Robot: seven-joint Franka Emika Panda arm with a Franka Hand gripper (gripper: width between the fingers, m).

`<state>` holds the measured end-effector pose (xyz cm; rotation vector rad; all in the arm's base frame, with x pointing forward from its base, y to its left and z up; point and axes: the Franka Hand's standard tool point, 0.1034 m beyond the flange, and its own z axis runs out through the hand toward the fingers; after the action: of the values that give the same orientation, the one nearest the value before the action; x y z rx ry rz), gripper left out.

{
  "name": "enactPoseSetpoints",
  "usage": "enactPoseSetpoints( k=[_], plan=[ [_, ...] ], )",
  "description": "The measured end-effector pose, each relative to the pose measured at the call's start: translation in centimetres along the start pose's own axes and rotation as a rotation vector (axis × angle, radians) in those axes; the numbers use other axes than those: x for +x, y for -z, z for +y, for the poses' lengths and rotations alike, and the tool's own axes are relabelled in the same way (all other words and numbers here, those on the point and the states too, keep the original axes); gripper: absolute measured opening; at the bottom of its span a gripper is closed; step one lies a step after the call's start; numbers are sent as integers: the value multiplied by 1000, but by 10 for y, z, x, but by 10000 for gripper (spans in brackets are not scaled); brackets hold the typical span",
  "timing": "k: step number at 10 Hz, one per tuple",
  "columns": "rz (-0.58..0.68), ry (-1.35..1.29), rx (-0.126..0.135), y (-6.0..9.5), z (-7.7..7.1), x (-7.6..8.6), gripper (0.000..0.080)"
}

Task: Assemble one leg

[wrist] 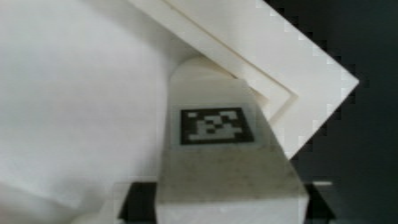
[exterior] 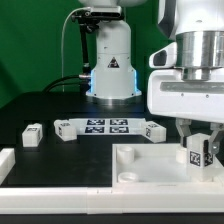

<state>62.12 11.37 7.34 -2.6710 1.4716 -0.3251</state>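
Exterior view. Item: pincer (exterior: 197, 143), hanging below the arm's white wrist housing, clamped on the leg (exterior: 196, 153), whose tag faces the camera. The leg is held upright at the white tray part (exterior: 140, 166), by that part's corner nearest the exterior view's right, toward the tabletop's (exterior: 40, 105) front edge. Whether the leg's foot already touches the tray cannot be told. Item: marker board (exterior: 108, 127), lying flat mid-tabletop, well apart from the work. Item: a second small white tagged block (exterior: 33, 135), loose toward the tabletop's edge at the exterior view's left. Item: a white piece (exterior: 7, 163) at the front corner on that same side, partly cut off.

Wrist view. Item: the leg (wrist: 215, 140), filling the centre, tag legible, held between dark finger pads (wrist: 146, 202) seen at either flank. Behind it, the tray's (wrist: 71, 110) pale face and a stepped corner edge.

Handling note, as judgement: the step is seating the leg in a corner socket. Keep the leg plumb, turn it in the socket, then let go to take a new grip; a tilted entry would likely jam or skid the tray.
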Motion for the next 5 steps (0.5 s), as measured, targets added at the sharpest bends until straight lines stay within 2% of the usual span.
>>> enactPoseSetpoints(
  k=[2, 3, 4, 5],
  plan=[
    [-5, -125, 3, 0, 0, -1, 294],
    [-5, -93, 3, 0, 0, -1, 520],
    [-5, -64, 3, 0, 0, -1, 520],
    [-6, -64, 3, 0, -1, -2, 623]
  ],
)
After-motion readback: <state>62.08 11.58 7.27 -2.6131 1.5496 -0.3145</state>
